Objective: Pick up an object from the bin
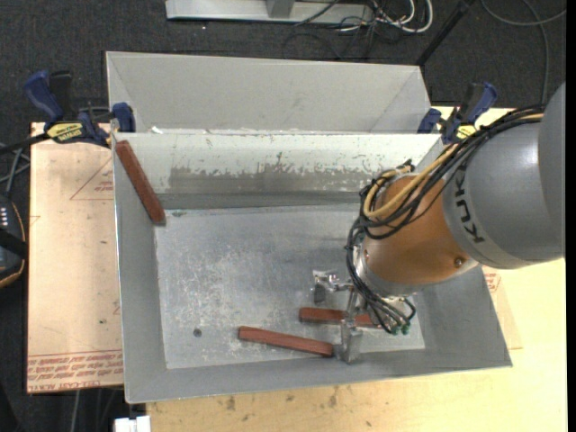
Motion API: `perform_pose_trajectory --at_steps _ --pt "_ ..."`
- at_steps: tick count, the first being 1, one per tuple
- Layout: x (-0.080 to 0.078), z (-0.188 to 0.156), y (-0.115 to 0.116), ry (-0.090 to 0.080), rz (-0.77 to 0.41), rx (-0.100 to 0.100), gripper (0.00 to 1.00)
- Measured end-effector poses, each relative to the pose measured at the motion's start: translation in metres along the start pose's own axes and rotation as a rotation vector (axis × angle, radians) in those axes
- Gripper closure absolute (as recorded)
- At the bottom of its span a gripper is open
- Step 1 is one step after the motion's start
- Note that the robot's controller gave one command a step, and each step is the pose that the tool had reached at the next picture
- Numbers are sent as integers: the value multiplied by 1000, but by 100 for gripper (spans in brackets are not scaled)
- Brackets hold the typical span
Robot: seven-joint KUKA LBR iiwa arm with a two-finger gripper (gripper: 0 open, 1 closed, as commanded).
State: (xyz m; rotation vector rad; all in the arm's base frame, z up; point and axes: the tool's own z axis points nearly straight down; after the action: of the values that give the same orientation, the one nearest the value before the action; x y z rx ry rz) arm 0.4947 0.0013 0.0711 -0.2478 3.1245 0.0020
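On the scuffed grey bin floor the gripper stands with fingers spread astride a short brown stick — dark carpet and cables beyond.

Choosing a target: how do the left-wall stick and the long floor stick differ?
The wall stick leans tilted against the left wall; the floor stick lies flat, nearly crosswise. The wall stick is far from the gripper; the floor stick ends beside it. Both are thin and reddish-brown.
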Motion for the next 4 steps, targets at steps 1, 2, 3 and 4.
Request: perform_pose_trajectory --at_steps 1,2,3,4 --pt "1 1 0 5 0 0 100" --pt "1 1 0 5 0 0 100" --pt "-37 -99 -1 7 -33 0 100" --pt "-37 -99 -1 7 -33 0 100"
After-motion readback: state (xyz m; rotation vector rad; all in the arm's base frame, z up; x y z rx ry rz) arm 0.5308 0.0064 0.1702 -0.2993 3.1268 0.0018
